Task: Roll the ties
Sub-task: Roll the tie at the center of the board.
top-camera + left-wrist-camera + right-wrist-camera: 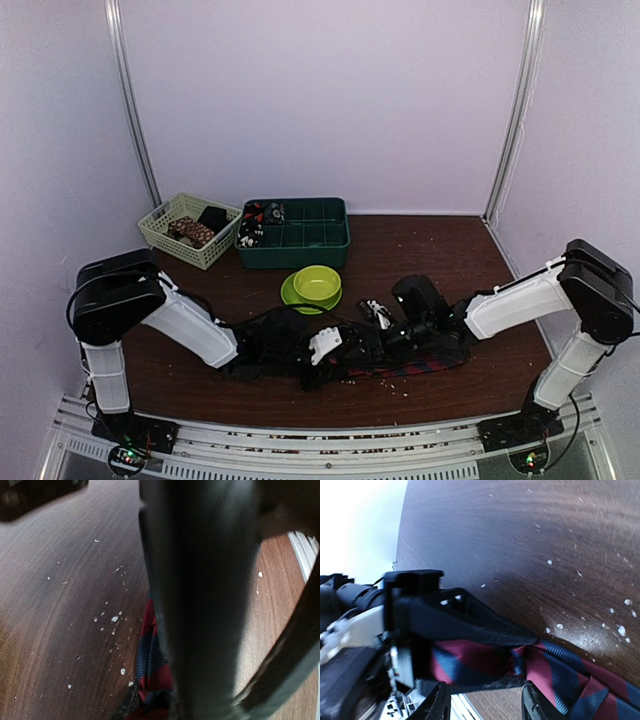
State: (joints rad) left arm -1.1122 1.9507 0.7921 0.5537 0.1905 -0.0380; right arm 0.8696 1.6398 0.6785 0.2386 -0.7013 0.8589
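Striped tie (560, 675) mostly flat, roll barely begun (my guess); left gripper (520, 660) pinches its end, right gripper (487, 702) jaws parted.

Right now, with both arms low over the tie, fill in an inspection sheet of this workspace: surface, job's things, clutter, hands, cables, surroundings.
Surface: dark wooden table, scattered with white specks.
Job's things: red and navy striped tie lying near the front edge; darker fabric bunched under the left arm, kind unclear.
Clutter: lime-green bowl on a matching plate; beige basket with rolled items; green compartment tray, a few left cells filled.
Hands: left hand closed on the striped tie; right hand open, right by it.
Cables: black cable looped at the left arm.
Surroundings: plain pale walls, metal rail along the near edge.
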